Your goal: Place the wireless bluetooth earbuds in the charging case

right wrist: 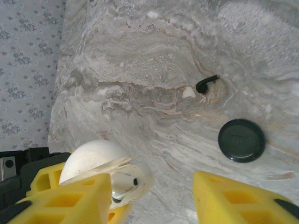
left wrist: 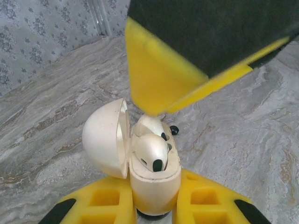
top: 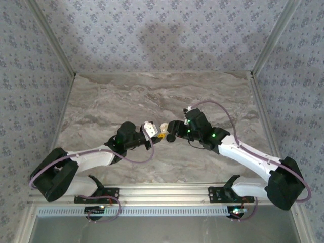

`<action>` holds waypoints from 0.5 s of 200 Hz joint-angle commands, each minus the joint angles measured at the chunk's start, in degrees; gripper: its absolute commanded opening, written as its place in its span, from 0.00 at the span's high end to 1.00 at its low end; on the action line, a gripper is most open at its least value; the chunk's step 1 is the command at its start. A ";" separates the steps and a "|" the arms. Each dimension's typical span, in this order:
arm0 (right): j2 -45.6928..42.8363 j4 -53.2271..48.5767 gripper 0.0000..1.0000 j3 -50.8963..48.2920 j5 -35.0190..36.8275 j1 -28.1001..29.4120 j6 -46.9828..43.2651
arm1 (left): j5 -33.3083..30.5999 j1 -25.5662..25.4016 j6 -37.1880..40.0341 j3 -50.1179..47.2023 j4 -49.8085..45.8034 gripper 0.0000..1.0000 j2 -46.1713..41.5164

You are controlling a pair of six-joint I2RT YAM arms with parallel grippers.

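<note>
1. Left gripper (left wrist: 154, 201) is clenched on the small round cream-white plastic charging case (left wrist: 156, 175). Its yellow fingers (left wrist: 105, 205) press both sides of the case base.
2. In the top view the case (top: 163, 127) is near the middle of the grey-veined marble tabletop (top: 101, 101), slightly towards the near edge, between the two gripper heads. It's lifted, not resting.
3. Domed lid (left wrist: 105, 137) is swung open and stands up at the left of the base in the left wrist view.
4. Two tiny white plastic earbuds (left wrist: 150, 151) sit in the base, one behind the other. Can't tell if they're fully seated.
5. Right gripper (right wrist: 154, 203) is released: yellow fingers (right wrist: 238, 200) are wide apart with bare marble between them, and the open case is just beside one finger. In the left wrist view one of its fingers hangs right above the case's far side.
6. A flat round black disc (right wrist: 241, 140) lies on the marble, apart from the case. Beyond it is a small black hook-shaped piece (right wrist: 206, 84) with a white fleck (right wrist: 188, 92) just beside it.
</note>
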 commanded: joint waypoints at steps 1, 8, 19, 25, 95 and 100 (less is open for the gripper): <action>-2.63 0.17 0.41 1.21 -4.66 -3.19 -5.59 | 2.61 -0.31 0.83 0.48 1.39 0.95 -1.86; -2.81 0.60 0.40 1.33 -6.63 -4.14 -6.44 | 3.45 -0.29 0.74 0.53 1.23 0.95 -1.91; -2.86 0.43 0.37 1.77 -9.49 -5.63 -8.83 | 4.70 -0.34 0.76 0.57 1.18 0.95 -2.14; -2.71 -0.27 0.35 2.15 -10.62 -6.36 -10.29 | 5.37 -0.25 0.70 0.63 1.08 0.95 -2.25; 4.61 0.39 0.34 6.34 -26.81 -9.71 -19.72 | 10.07 -0.24 0.30 2.21 -0.95 0.95 -2.53; 5.13 0.72 0.34 6.35 -27.49 -9.68 -19.76 | 10.16 -0.23 0.34 2.28 -1.11 0.95 -2.62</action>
